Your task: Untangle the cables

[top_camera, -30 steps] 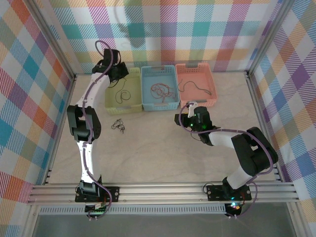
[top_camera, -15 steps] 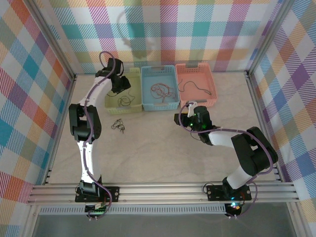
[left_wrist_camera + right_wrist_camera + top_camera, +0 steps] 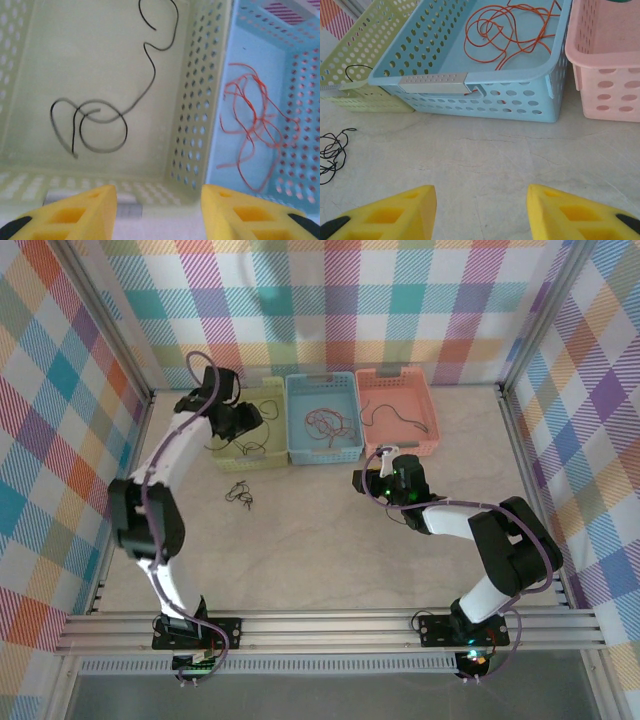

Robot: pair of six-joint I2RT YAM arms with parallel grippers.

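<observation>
Thin curly black cable loose in perforated green basket; left gripper, right gripper parted, empty; smooth bare tabletop ahead.

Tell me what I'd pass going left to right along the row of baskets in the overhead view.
yellow-green basket holding a black cable → blue basket holding a red-orange cable → pink basket holding a thin dark cable
</observation>
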